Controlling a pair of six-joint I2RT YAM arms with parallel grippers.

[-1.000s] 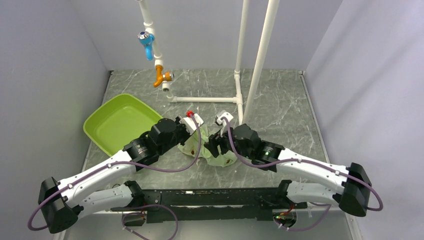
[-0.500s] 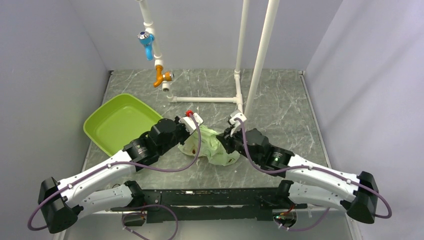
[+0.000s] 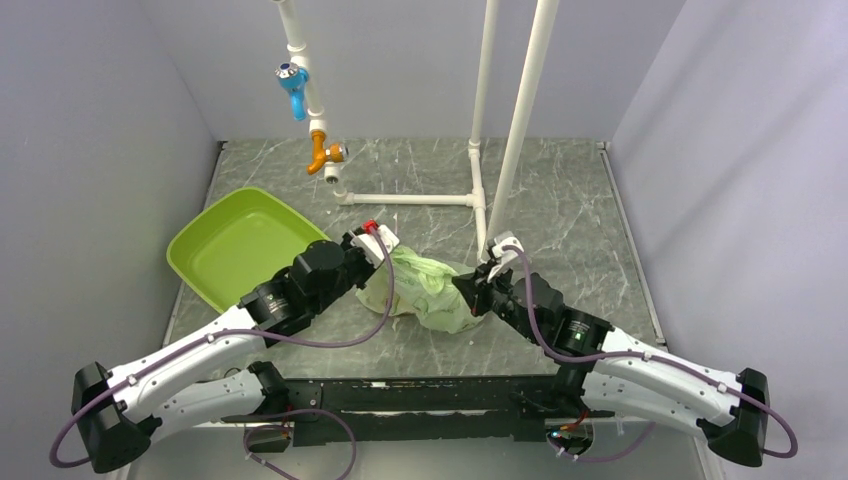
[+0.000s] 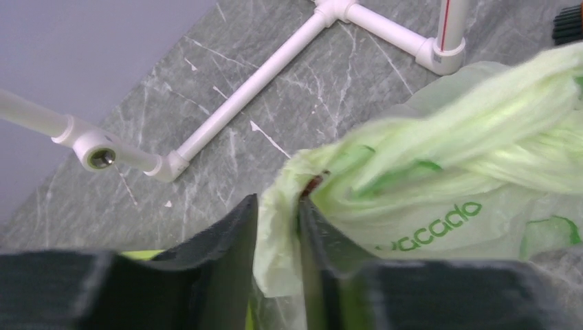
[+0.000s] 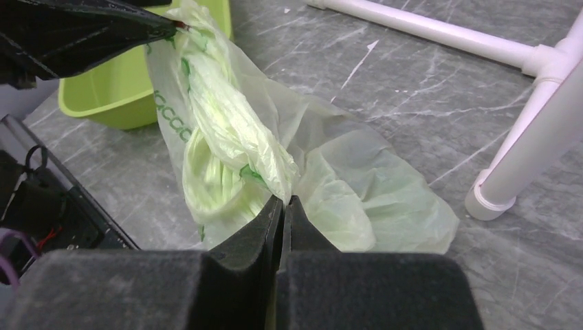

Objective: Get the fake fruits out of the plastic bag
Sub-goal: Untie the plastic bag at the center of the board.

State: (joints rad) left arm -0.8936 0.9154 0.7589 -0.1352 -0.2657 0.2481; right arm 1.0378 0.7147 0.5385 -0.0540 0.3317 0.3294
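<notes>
The plastic bag (image 3: 425, 290) is held up crumpled above the grey table between both arms, pale green with green print (image 4: 440, 172) (image 5: 357, 179). My right gripper (image 5: 282, 201) is shut on a pinch of its film at the bag's right end (image 3: 475, 293). At the bag's left end, my left gripper (image 4: 278, 203) (image 3: 387, 257) has its jaws parted, and a fold of the bag hangs in the gap. A small dark red speck shows at that fold; I cannot tell what it is. The fake fruits are hidden.
A lime-green tray (image 3: 215, 250) sits at the left, behind my left arm. A white pipe frame (image 3: 410, 199) lies across the back of the table, with an upright post (image 5: 522, 158) just right of the bag. Blue and orange valves (image 3: 293, 80) hang above.
My right gripper closed on the bag and drew back to the right, stretching it out. My left gripper's jaws have parted, and that arm shifted slightly back and left.
</notes>
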